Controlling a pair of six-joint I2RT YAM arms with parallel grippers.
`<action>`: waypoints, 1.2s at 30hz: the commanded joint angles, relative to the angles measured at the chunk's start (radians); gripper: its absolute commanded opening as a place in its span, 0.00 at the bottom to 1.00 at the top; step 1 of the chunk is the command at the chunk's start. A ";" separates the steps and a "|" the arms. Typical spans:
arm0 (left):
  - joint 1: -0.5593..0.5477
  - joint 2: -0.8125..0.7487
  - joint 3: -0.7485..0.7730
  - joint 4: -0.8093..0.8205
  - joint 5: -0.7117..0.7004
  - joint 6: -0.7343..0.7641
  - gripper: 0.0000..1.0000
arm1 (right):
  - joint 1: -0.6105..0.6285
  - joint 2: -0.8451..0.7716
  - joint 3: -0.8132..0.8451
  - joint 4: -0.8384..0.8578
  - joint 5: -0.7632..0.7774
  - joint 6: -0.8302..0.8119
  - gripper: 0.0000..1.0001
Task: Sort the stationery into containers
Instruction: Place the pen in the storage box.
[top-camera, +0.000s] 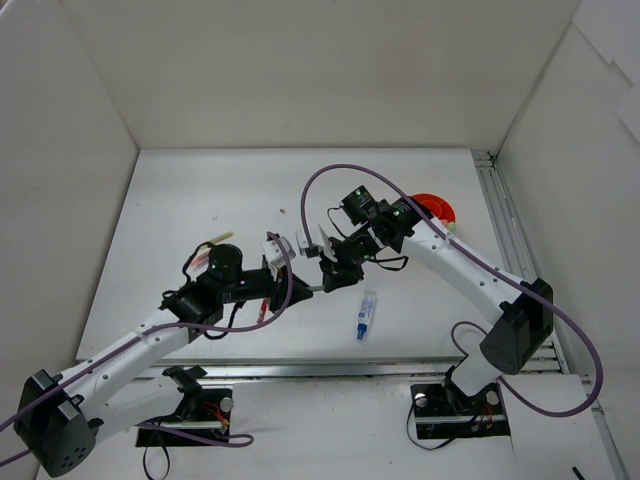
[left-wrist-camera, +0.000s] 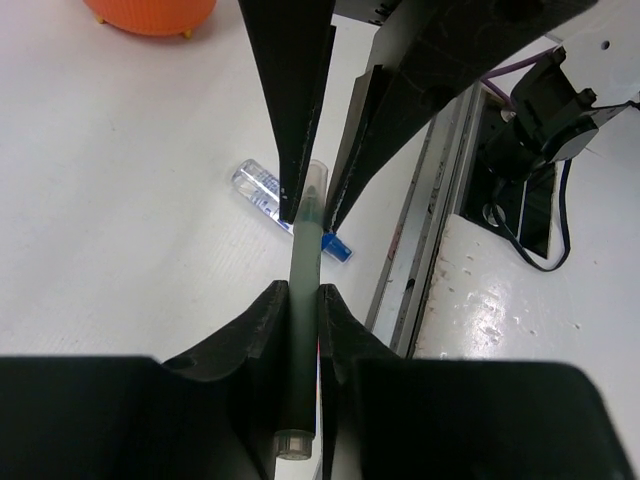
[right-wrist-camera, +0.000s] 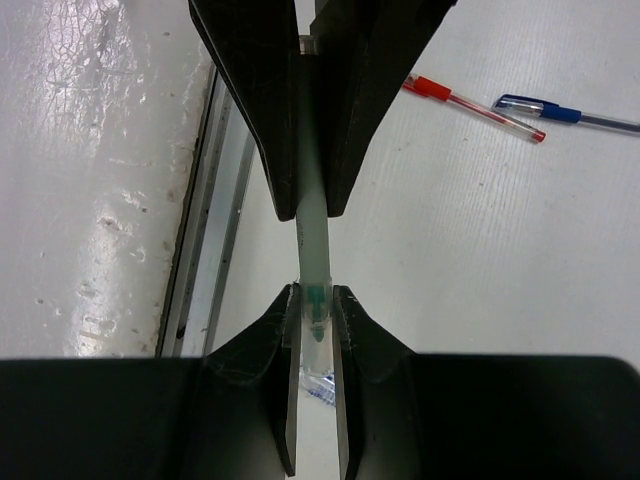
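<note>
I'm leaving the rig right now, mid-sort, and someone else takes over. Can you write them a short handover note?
Left gripper: shut on the green pen, held in the air above the table.
Right gripper: shut on the same pen, further along it; both arms grip it at once.
Lying on the table: blue-capped clear pen, red pen, blue pen, wooden stick.
Orange cup: far right, mostly hidden by the right arm; its contents cannot be seen.
Left to do: one gripper lets go, the green pen goes into the cup, then the loose items.
</note>
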 joint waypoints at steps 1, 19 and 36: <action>-0.006 0.000 0.030 0.068 0.008 -0.007 0.03 | -0.003 -0.041 0.030 0.022 -0.011 0.013 0.00; -0.006 -0.059 -0.005 0.106 -0.066 -0.036 0.00 | -0.003 -0.055 0.041 0.045 0.110 0.074 0.98; -0.006 -0.132 -0.041 0.129 -0.316 -0.093 0.00 | -0.219 -0.354 -0.430 1.038 0.785 1.247 0.98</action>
